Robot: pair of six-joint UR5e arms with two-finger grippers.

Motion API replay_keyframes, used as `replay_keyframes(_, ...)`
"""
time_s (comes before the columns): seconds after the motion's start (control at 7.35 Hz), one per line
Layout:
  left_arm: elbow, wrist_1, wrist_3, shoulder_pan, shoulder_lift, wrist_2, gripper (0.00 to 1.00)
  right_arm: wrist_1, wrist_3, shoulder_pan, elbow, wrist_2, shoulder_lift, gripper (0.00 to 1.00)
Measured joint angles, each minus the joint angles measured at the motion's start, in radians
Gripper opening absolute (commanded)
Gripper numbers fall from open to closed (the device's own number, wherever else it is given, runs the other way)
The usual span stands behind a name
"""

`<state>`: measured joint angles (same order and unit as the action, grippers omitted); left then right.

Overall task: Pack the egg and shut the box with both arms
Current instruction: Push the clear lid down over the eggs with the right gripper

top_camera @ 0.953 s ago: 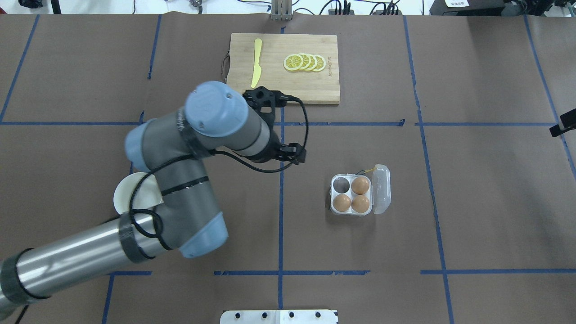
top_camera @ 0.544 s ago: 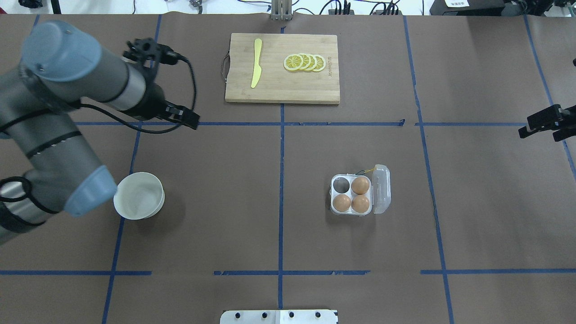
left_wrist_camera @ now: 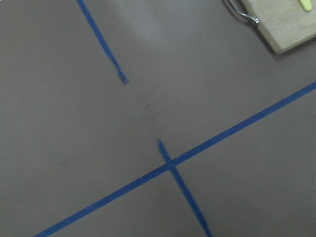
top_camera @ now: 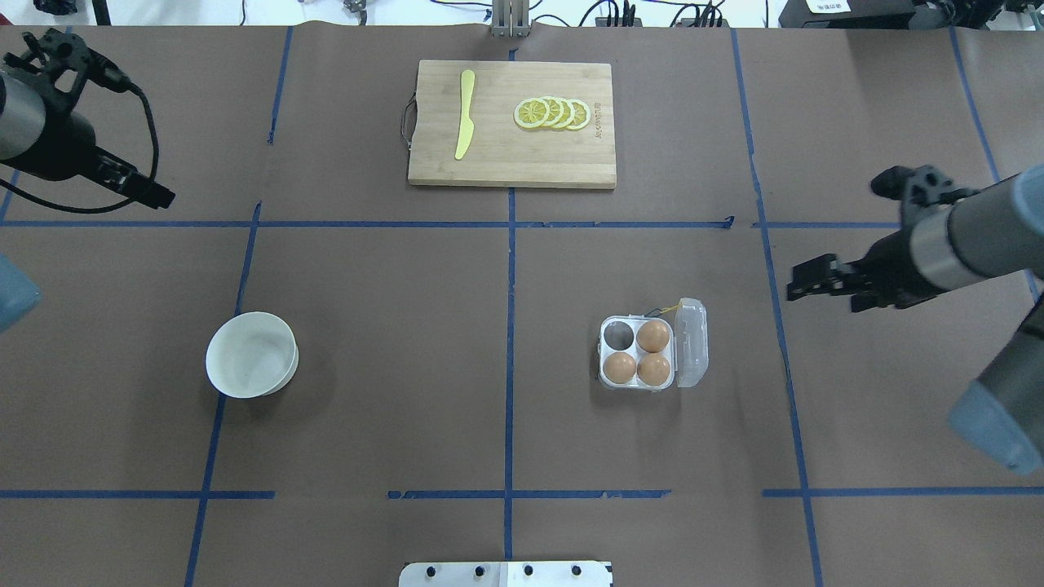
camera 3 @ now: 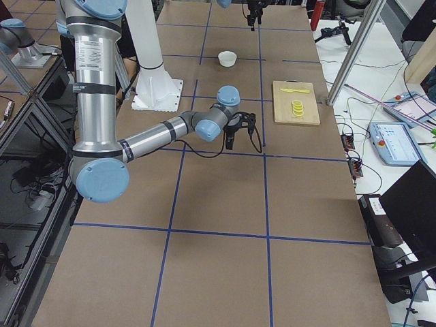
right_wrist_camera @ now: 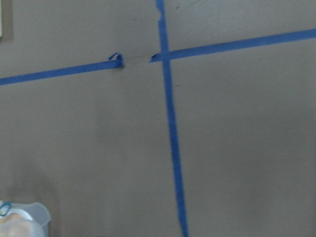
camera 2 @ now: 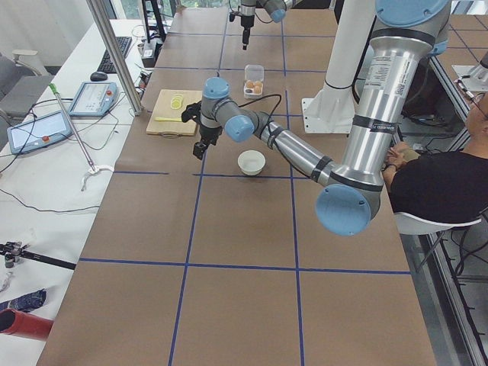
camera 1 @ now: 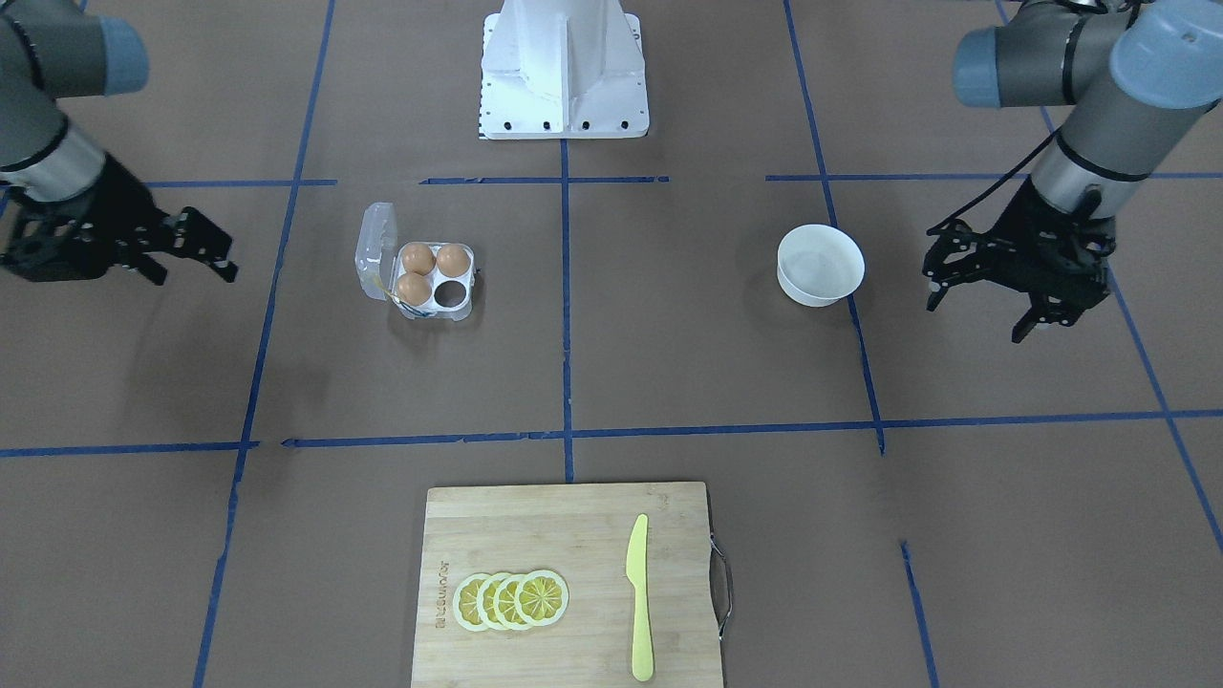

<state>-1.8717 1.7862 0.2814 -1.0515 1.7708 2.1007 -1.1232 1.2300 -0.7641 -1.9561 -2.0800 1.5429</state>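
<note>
The clear egg box (top_camera: 605, 359) stands open right of centre, its lid (top_camera: 692, 342) folded out to the right. Three brown eggs (top_camera: 653, 335) fill three cups; the back-left cup (top_camera: 618, 333) is empty. I cannot tell the task's egg from the others. The box also shows in the front view (camera 1: 462, 308). My left gripper (top_camera: 159, 196) is open and empty at the far left, well away from the box; its spread fingers (camera 1: 932, 291) show in the front view. My right gripper (top_camera: 803, 281) is open and empty, to the right of the lid and a little behind it.
An empty white bowl (top_camera: 251, 355) sits at the front left. A wooden cutting board (top_camera: 512, 155) with lemon slices (top_camera: 552, 113) and a yellow knife (top_camera: 464, 114) lies at the back centre. Blue tape lines cross the brown table cover.
My left arm has swung from the table's middle out to the far left. My right arm has come in from the right edge toward the box. The box and eggs have not moved.
</note>
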Motion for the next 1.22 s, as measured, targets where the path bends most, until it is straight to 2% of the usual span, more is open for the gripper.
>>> replay_keyframes(0.14, 0.01, 0.0, -0.067, -0.033, -0.014, 0.008, 0.95, -0.031, 0.124, 0.121, -0.01, 0.109, -0.079, 1.0)
replay_keyframes(0.27, 0.019, 0.0, -0.105, -0.054, -0.02, 0.016, 0.95, -0.141, 0.214, 0.225, 0.0, 0.21, -0.218, 1.0)
replay_keyframes(0.41, 0.022, 0.001, -0.12, -0.063, -0.022, 0.021, 0.95, -0.291, 0.272, 0.291, 0.023, 0.278, -0.384, 1.0)
replay_keyframes(0.54, 0.023, 0.001, -0.126, -0.067, -0.023, 0.023, 0.95, -0.392, 0.301, 0.316, 0.033, 0.309, -0.494, 1.0)
replay_keyframes(0.82, 0.024, 0.001, -0.128, -0.072, -0.026, 0.029, 0.99, -0.454, 0.317, 0.317, 0.023, 0.322, -0.553, 1.0)
replay_keyframes(1.09, 0.033, 0.002, -0.128, -0.102, -0.05, 0.066, 0.99, -0.463, 0.31, 0.26, -0.063, 0.274, -0.486, 1.0)
replay_keyframes(1.22, 0.039, 0.005, -0.129, -0.13, -0.07, 0.082, 1.0, -0.464, 0.291, 0.191, -0.111, 0.199, -0.427, 1.0)
